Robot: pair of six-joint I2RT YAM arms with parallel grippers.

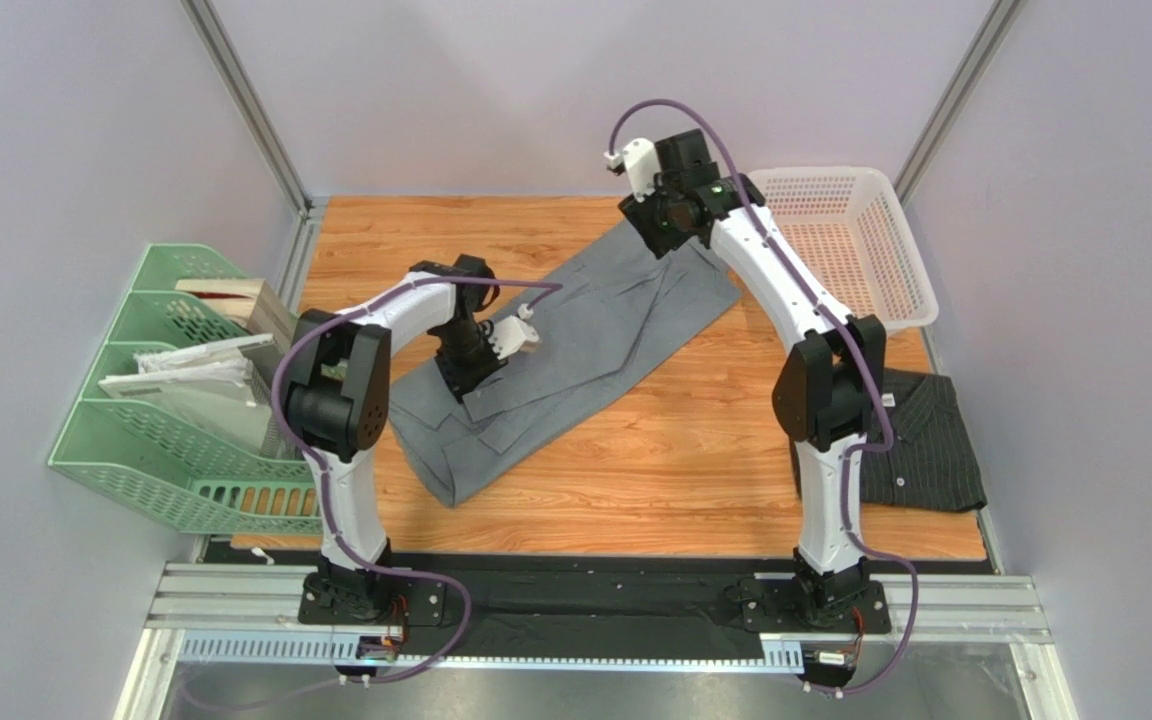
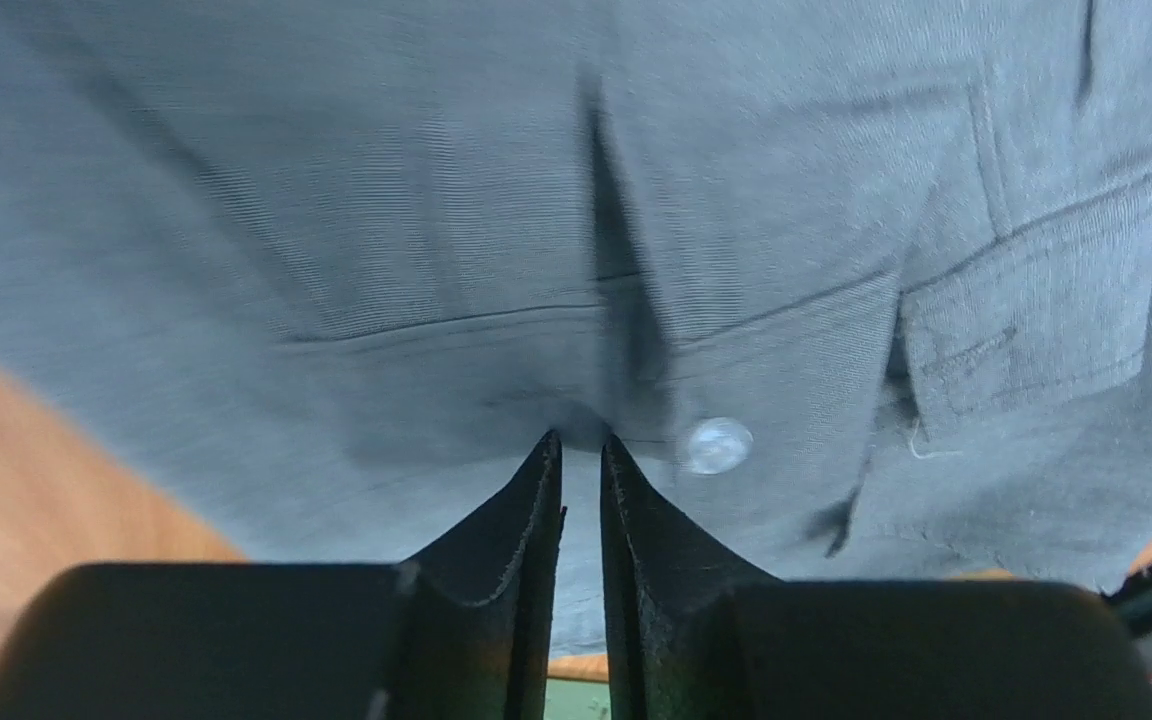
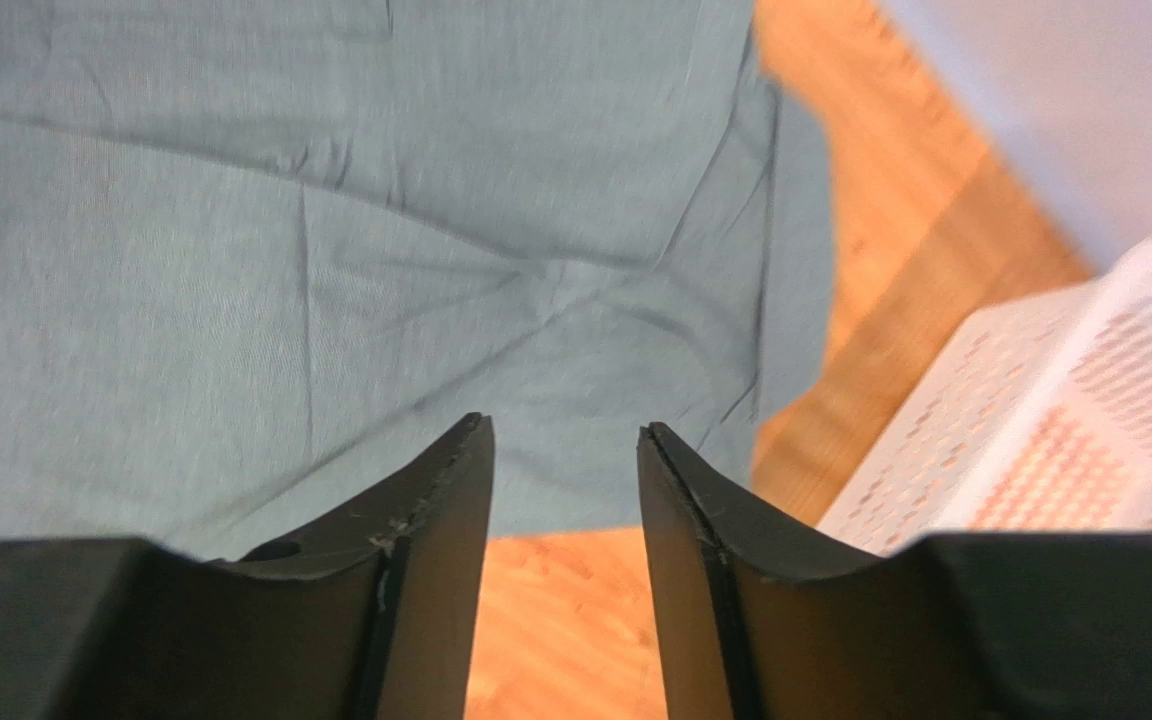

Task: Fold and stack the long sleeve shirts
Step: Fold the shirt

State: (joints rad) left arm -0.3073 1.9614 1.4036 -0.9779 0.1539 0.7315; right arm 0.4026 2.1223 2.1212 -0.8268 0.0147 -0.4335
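**Left fingers** [image 2: 582, 443]: clenched, with only a narrow slit between the two pads. The tips bite into the grey shirt [image 2: 312, 195] at a dark ridge of cloth that runs straight ahead from the tips. A white button [image 2: 719, 444] lies just right of the right-hand tip. Further right of the fingers is a stitched flap with a buttonhole. The desk [image 2: 26, 480] shows bare to the left of and below the fingers.

**Right fingers** [image 3: 564, 432]: released, the pads standing well apart with nothing between them. They hang above the near edge of the grey shirt [image 3: 237, 225]. The creased cloth spreads ahead and to the left of the tips, and bare desk [image 3: 567, 630] shows in the gap behind the tips. The basket [image 3: 1078, 390] stands to the right of these fingers, apart from the shirt.

**Overhead view:**
- The grey shirt [image 1: 597, 338] lies as a long slanted band on the desk [image 1: 687, 465], spanning from the left fingers [image 1: 465, 383] to the right fingers [image 1: 660, 237].
- The left fingers sit on its near end.
- The right fingers are over its far end, beside the basket [image 1: 898, 285].
- The dark shirt [image 1: 928, 435] lies folded at the desk's right edge. It is much nearer the robot than the right fingers, next to that arm's lower link, and touches neither pair of fingers.
- A green rack [image 1: 162, 435] stands on the desk's left edge, well to the left of the left fingers.
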